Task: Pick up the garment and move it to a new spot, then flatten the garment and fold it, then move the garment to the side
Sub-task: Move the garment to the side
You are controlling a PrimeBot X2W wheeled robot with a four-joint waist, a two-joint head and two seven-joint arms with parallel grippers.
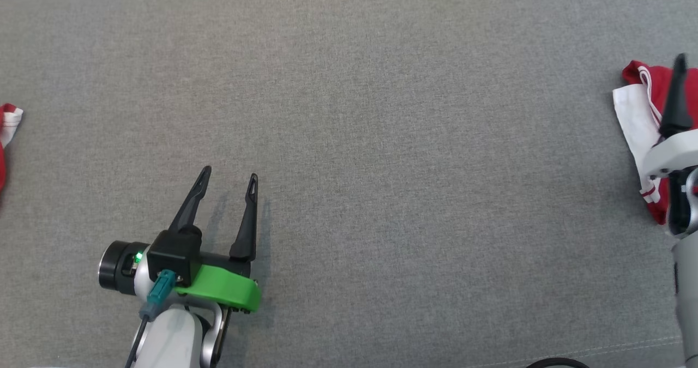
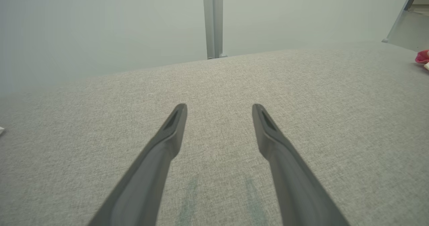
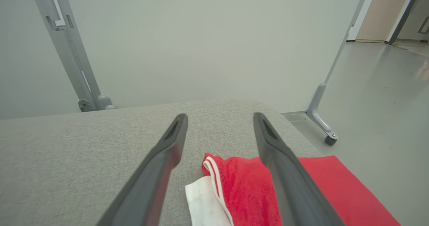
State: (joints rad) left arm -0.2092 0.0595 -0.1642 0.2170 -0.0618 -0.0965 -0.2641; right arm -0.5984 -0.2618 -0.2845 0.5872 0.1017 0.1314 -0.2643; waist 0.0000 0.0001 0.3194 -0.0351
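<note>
I am looking down at a grey fabric surface (image 1: 381,139) with both arms in view. The left gripper (image 1: 229,173) is sitting at the lower left with its 2 dark fingers spread wide and nothing between them. In the left wrist view those fingers (image 2: 167,142) are pointing across bare grey cloth toward a pale wall and a grey upright post (image 2: 213,21).

The garment (image 3: 244,192), red with white stripes and a white panel, is lying folded at the far right edge of the surface, close to the corner. The right gripper (image 3: 220,116) is hanging over it with its jaws released and wide apart, gripping nothing. Its fingertips are not touching the cloth. In the head view 1 of its fingers (image 1: 676,101) is crossing the red part of the garment.

A second bit of red and white cloth (image 1: 8,122) is showing at the far left edge, well apart from the left gripper. Beyond the corner, a grey frame leg with a caster (image 3: 330,139) is standing on the smooth floor.
</note>
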